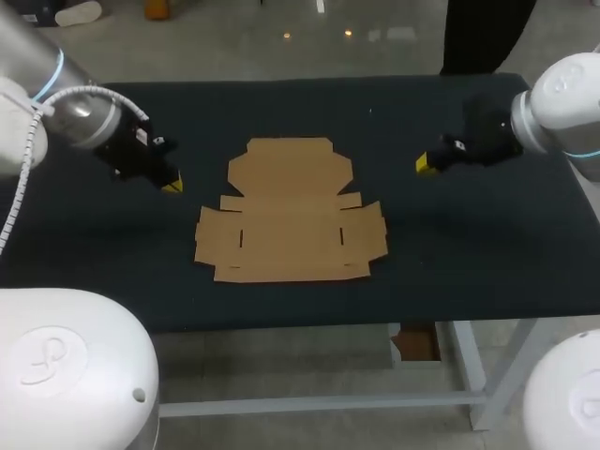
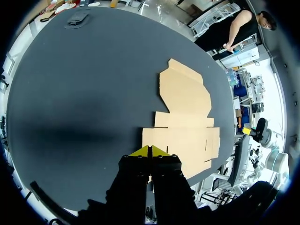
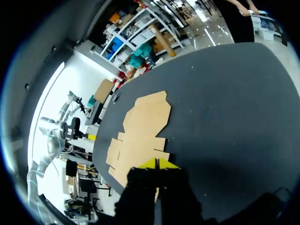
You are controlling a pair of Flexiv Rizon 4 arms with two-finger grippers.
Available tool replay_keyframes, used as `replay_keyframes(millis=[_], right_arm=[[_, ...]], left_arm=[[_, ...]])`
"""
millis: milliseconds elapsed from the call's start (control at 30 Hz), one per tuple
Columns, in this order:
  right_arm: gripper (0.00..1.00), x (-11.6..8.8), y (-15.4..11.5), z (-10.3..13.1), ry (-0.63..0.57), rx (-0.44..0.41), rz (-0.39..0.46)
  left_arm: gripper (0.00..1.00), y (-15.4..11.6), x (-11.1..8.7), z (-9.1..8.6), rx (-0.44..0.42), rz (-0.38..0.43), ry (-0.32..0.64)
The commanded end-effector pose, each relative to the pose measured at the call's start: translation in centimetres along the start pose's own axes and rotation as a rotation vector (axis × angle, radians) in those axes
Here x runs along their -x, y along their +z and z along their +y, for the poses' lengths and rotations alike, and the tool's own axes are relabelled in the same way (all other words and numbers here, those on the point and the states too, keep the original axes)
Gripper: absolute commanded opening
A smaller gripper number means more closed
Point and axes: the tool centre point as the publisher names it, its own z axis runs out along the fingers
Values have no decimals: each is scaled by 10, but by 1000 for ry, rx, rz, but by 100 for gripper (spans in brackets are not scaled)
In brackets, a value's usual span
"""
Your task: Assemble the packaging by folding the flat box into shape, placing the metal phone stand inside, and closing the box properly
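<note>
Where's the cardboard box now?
In the head view the flat cardboard box lies unfolded in the middle of the table, between the left pincer and the right pincer.

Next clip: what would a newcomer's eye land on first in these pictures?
The flat cardboard box stands out first, lying unfolded and pale in the middle of the dark table. The left gripper and the right gripper flank it, one on each side and apart from it. Both have their yellow tips pressed together and hold nothing.
</note>
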Motion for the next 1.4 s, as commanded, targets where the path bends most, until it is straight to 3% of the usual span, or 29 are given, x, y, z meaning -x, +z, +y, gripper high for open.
replay_keyframes(millis=[33,333,733,1067,1200,1400], right_arm=[[0,0,-2,-1,0,1,3],[0,1,4,2,-28,-29,10],[0,8,32,-1,-87,-79,43],[0,13,60,-7,-113,-119,76],[0,16,68,-5,-43,-112,72],[0,16,68,-5,-43,-112,72]], left_arm=[[0,-1,0,0,3,-3,0],[0,0,0,-3,-7,-6,-12],[0,25,-1,-7,-9,14,131],[0,48,-5,-12,5,12,154],[0,51,-5,-13,6,9,150],[0,51,-5,-13,6,9,150]])
